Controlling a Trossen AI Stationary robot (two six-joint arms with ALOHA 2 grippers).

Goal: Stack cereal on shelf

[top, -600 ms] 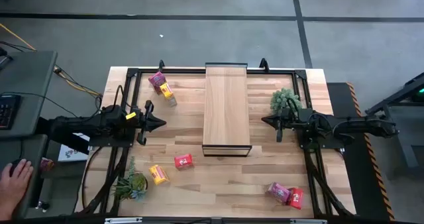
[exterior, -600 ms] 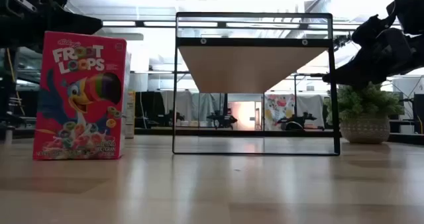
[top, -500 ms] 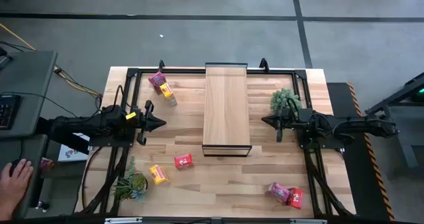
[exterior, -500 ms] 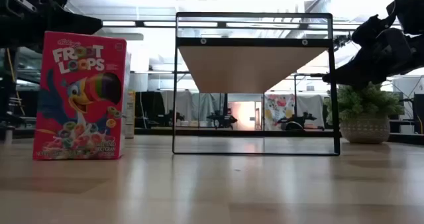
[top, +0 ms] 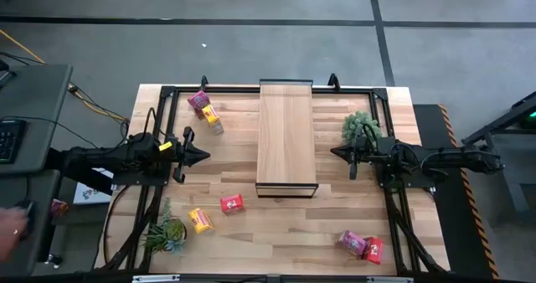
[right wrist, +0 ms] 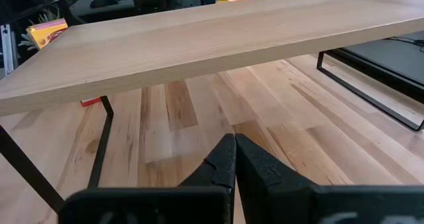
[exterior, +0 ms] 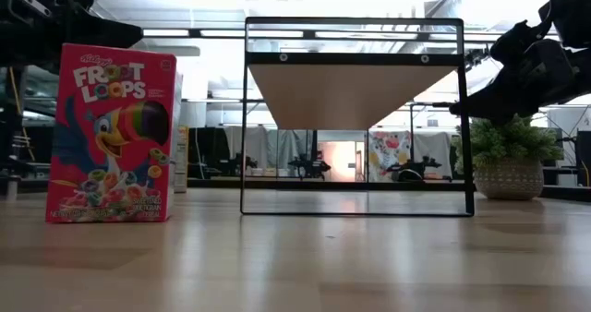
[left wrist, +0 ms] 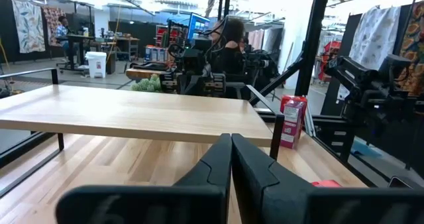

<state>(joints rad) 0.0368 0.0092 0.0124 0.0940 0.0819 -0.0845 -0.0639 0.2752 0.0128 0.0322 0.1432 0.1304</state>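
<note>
The shelf [top: 286, 136] stands mid-table on its dark frame legs, its light wood top bare. Cereal boxes lie on the table: a pink [top: 198, 100] and a yellow one [top: 209, 114] at the far left, a red one [top: 232, 203] and a yellow one [top: 199, 221] near the shelf's near end, and a pink [top: 352, 241] and a red one [top: 373, 249] at the near right. My left gripper [top: 206, 156] hovers shut to the shelf's left, pointing at it. My right gripper [top: 333, 152] hovers shut to its right, also pointing at it. Neither holds anything.
One small potted plant [top: 166, 231] stands at the near left, another [top: 360, 126] just beyond my right gripper. A black frame [top: 167, 95] runs round the table. In the low view a red cereal box [exterior: 113, 133] stands upright left of the shelf [exterior: 355, 90].
Both arms and all boxes have kept still. A person's hand at the desk left of the table has drawn back toward the picture's edge.
</note>
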